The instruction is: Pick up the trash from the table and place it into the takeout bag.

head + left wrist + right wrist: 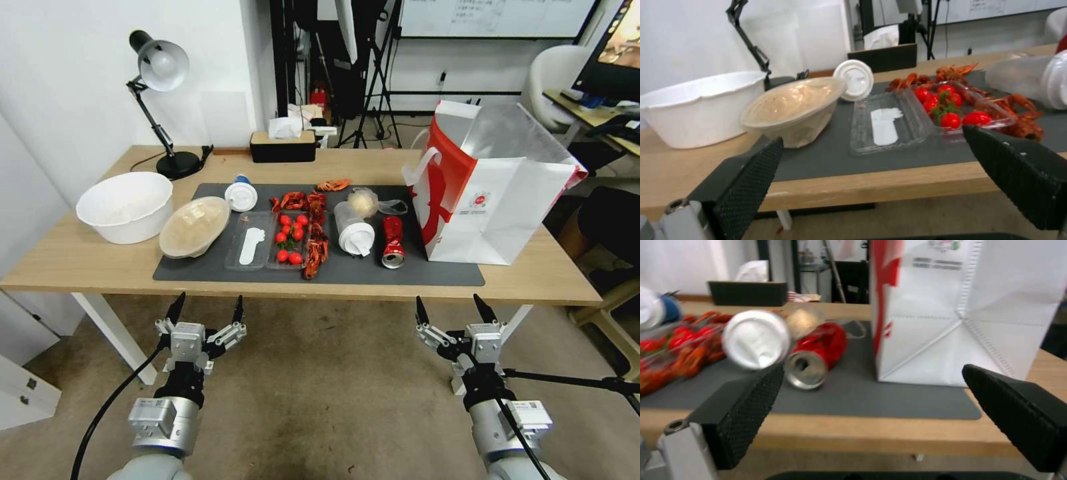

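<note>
Red drink can (393, 241) on its side beside white takeout bag (497, 200) — left hand (206, 308), right hand (449, 306) both spread.

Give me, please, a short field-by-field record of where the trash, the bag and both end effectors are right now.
left end effector: open, in front of table, holding nothing
right end effector: open, in front of table, holding nothing
red can: on its side on mat, beside takeout bag
clear cup: lying on mat
beige bowl: tilted, at mat's left end

left gripper (207, 304): low, jaws apart | right gripper (452, 304): low, jaws apart
</note>
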`<state>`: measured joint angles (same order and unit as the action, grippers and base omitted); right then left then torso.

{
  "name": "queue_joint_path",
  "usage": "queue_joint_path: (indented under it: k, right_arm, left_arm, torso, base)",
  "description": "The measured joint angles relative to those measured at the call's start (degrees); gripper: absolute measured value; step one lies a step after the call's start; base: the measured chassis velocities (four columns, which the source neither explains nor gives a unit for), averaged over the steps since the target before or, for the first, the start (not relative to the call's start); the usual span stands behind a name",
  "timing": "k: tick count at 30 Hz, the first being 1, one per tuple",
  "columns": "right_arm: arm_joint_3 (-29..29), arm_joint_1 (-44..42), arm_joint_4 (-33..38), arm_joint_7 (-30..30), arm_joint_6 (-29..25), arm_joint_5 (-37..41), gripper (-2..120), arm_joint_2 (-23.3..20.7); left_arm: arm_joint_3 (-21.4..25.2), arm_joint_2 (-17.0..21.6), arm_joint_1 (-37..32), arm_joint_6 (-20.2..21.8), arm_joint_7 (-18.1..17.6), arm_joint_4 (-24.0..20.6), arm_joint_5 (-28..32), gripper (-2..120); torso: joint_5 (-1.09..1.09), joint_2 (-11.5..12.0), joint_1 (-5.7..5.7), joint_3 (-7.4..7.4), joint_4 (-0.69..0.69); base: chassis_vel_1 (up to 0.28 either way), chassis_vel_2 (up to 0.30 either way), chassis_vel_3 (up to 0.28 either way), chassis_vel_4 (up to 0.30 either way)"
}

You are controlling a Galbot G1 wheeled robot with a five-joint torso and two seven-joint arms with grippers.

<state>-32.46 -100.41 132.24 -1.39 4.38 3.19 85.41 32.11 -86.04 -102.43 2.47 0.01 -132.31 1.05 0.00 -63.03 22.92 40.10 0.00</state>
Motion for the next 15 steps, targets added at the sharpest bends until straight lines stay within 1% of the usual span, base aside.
queue_joint_path:
  k: [1, 2, 3, 5, 6, 7, 8, 9, 10, 12, 15]
  right_arm:
    - [-0.4, 1.1, 0.2, -0.6, 1.7, 1.3, 100, -0.2]
    - [-0.4, 1.1, 0.2, -0.6, 1.7, 1.3, 100, -0.2]
    - [-0.8, 2.1, 0.5, -1.1, 3.4, 2.5, 100, -0.4]
    - [-2.0, 5.3, 1.3, -2.8, 8.5, 6.3, 100, -1.1]
    - [-2.0, 5.3, 1.3, -2.8, 8.5, 6.3, 100, -1.1]
    - [-2.7, 7.5, 1.8, -3.9, 12.1, 8.8, 100, -1.5]
    - [-3.2, 9.0, 2.1, -4.7, 14.2, 10.5, 100, -1.8]
    - [-3.3, 9.9, 2.2, -5.5, 14.5, 12.1, 100, -2.4]
    - [-3.3, 9.9, 2.2, -5.5, 14.5, 12.1, 100, -2.4]
    - [-3.1, 10.5, 2.2, -6.4, 14.4, 13.8, 100, -2.8]
    - [-3.0, 10.6, 2.2, -6.5, 14.4, 14.1, 100, -2.9]
  left_arm:
    - [0.4, -0.1, 0.4, 1.5, 0.0, -0.4, 0.7, 100]
    - [0.4, -0.1, 0.4, 1.5, 0.0, -0.4, 0.7, 100]
    - [0.7, -0.1, 0.8, 2.9, 0.0, -0.7, 1.2, 100]
    - [1.9, -0.4, 2.3, 8.0, -0.1, -1.9, 3.3, 100]
    - [1.9, -0.4, 2.3, 8.0, -0.1, -1.9, 3.3, 100]
    - [2.8, -0.5, 3.2, 11.4, -0.1, -2.7, 4.7, 100]
    - [3.3, -0.6, 3.8, 13.6, -0.2, -3.3, 5.6, 100]
    - [3.9, -0.8, 4.5, 15.9, -0.2, -3.9, 6.6, 100]
    - [3.9, -0.8, 4.5, 15.9, -0.2, -3.9, 6.6, 100]
    - [4.9, -1.1, 5.2, 18.9, -0.4, -5.0, 8.2, 100]
    - [5.0, -1.2, 5.2, 19.2, -0.4, -5.1, 8.4, 100]
  torso:
    - [0.00, 0.0, 0.00, 0.00, 0.00]
    - [0.00, 0.0, 0.00, 0.00, 0.00]
    - [0.01, 0.0, 0.00, 0.00, 0.00]
    - [0.01, 0.0, 0.01, 0.00, 0.00]
    - [0.01, 0.0, 0.01, 0.00, 0.00]
    - [0.00, 0.0, 0.02, 0.00, 0.00]
    - [0.01, 0.0, 0.02, 0.00, 0.00]
    - [0.00, 0.0, 0.02, 0.00, 0.01]
    - [0.00, 0.0, 0.02, 0.00, 0.01]
    - [0.00, 0.0, 0.02, 0.01, -0.01]
    - [0.02, 0.0, 0.02, 0.00, -0.01]
  base:
    - [0.000, 0.000, 0.000, 0.000]
    - [0.000, 0.000, 0.000, 0.000]
    - [0.000, 0.000, 0.000, 0.000]
    - [0.000, 0.000, 0.000, 0.000]
    - [0.000, 0.000, 0.000, 0.000]
    - [0.000, 0.000, 0.000, 0.000]
    - [0.000, 0.000, 0.000, 0.000]
    - [0.000, 0.000, 0.000, 0.000]
    - [0.000, 0.000, 0.000, 0.000]
    - [0.000, 0.000, 0.000, 0.000]
    - [0.000, 0.000, 0.000, 0.000]
